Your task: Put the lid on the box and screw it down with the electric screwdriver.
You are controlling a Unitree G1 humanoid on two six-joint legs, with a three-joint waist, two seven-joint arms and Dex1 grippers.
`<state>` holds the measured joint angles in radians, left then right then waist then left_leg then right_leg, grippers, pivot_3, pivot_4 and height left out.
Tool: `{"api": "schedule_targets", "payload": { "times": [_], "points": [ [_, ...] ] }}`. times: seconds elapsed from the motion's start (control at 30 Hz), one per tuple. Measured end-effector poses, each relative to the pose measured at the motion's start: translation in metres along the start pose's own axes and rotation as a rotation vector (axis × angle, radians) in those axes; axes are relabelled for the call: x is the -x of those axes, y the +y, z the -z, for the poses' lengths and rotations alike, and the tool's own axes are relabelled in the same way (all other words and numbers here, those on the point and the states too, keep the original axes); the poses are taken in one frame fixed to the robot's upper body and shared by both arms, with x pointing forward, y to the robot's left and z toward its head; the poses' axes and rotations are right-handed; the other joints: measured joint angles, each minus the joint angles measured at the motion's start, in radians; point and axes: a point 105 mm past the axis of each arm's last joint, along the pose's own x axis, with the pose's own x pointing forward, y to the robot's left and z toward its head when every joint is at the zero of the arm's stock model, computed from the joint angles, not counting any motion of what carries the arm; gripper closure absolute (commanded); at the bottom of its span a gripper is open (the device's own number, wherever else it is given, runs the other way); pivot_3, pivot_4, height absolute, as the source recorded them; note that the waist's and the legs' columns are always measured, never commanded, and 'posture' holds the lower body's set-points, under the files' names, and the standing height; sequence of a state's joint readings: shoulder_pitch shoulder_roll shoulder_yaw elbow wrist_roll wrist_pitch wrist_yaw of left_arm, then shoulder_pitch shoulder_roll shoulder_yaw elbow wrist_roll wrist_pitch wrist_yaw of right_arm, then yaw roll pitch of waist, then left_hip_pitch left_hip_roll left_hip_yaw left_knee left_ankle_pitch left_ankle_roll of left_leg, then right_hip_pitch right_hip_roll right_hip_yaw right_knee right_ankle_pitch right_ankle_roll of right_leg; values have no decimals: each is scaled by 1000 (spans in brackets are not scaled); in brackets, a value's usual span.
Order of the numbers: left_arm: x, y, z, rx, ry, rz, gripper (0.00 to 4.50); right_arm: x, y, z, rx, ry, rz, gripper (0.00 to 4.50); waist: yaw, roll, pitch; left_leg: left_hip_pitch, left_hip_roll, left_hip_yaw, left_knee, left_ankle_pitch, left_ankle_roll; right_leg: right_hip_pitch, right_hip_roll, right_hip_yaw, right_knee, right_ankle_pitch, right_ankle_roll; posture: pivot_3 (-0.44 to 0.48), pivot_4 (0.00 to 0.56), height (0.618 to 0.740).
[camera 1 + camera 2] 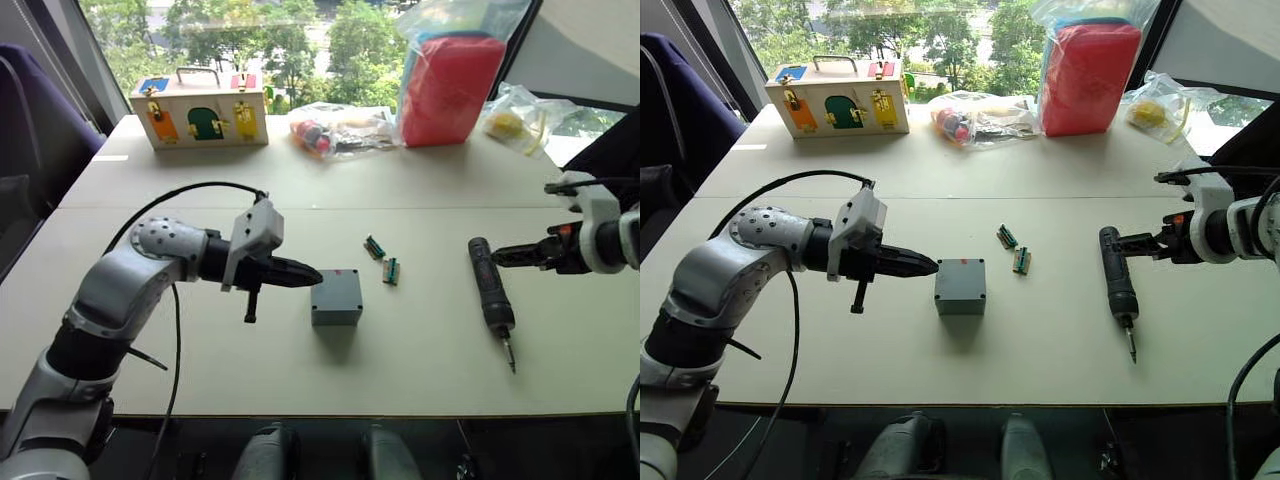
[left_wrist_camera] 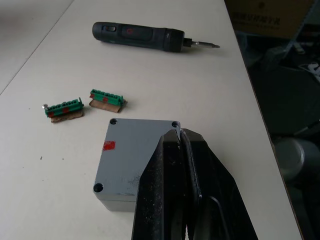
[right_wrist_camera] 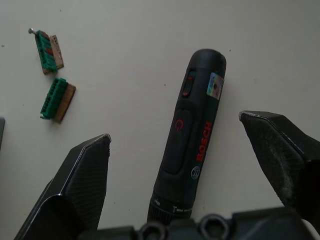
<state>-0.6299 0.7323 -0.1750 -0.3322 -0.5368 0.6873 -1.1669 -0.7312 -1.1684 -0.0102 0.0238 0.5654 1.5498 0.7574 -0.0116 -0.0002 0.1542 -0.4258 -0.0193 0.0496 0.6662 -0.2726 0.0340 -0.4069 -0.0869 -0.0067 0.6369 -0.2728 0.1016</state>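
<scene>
Left gripper (image 2: pixel 181 145) clenched, tips in the air near grey square plastic lid (image 2: pixel 137 155) seated on box, mid-surface | right gripper (image 3: pixel 175 150) spread wide, straddling black pen-shaped electric screwdriver (image 1: pixel 492 286) toward right edge | step: picking up driver; next: close on it.

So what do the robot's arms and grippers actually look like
Both arms have silver-grey rounded metal shells with black joints and a pale grey camera block at the wrist. A black cable loops over the left arm. The left gripper and right gripper each have two black fingers, with a textured, diamond-patterned finish visible on the right pair.
</scene>
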Motion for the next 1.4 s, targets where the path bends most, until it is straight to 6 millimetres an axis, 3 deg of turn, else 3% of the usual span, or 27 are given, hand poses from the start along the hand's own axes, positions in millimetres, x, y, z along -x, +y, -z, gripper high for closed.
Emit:
{"api": "schedule_targets", "payload": {
  "times": [0.13, 0.33, 0.6, 0.9, 1.0, 1.13, 1.2, 1.4],
  "points": [
    [-7, -11, -6, -32, -21, 31, 4500, -8, 3, 29, -71, 146, -69, 44, 0, 0, 0, 0, 0, 0, 0, 0, 0, 0, 0, 0, 0, 0, 0, 0, 150, 740],
    [-13, -19, -6, -29, -42, 35, 4500, -19, 6, 46, -96, 237, -99, 44, 0, 0, 0, 0, 0, 0, 0, 0, 0, 0, 0, 0, 0, 0, 0, 0, 150, 740],
    [-16, -19, -2, 21, -59, -3, 4500, -34, -9, 56, -99, 306, -41, 44, 2, 0, 0, 0, 0, 0, 1, 0, 0, 0, 0, 0, 0, 0, 0, 0, 150, 740],
    [-17, -20, 1, 49, -72, -31, 4500, -57, -11, 49, -51, 320, -31, 44, 2, 0, 0, 0, 0, 0, 1, 0, 0, 0, 1, 0, 0, 0, 0, 0, 150, 740],
    [-17, -19, 2, 54, -73, -47, 4500, -60, -12, 49, -1, 341, -17, 669, 2, 0, 0, 0, -1, 0, 2, 0, 0, 1, 0, 0, 0, 0, 0, 0, 150, 740],
    [-18, -18, 1, 56, -81, -53, 4500, -61, -17, 50, 47, 357, 21, 2159, 2, 0, 0, 0, -1, 0, 2, 0, 0, 1, 0, 0, 0, 0, 0, 0, 150, 740],
    [-18, -18, 1, 57, -82, -54, 4500, -61, -18, 50, 63, 359, 28, 2700, 1, 0, 0, 0, 0, 0, 2, 0, 0, 1, 0, 0, 0, 0, 0, 0, 150, 740],
    [-14, -11, 7, 90, -81, -82, 4500, -63, -21, 47, 46, 331, 39, 2761, 1, 0, 0, 0, -1, 0, 2, 0, 0, 2, 0, 0, 0, 0, 1, 0, 150, 740]
  ]
}}
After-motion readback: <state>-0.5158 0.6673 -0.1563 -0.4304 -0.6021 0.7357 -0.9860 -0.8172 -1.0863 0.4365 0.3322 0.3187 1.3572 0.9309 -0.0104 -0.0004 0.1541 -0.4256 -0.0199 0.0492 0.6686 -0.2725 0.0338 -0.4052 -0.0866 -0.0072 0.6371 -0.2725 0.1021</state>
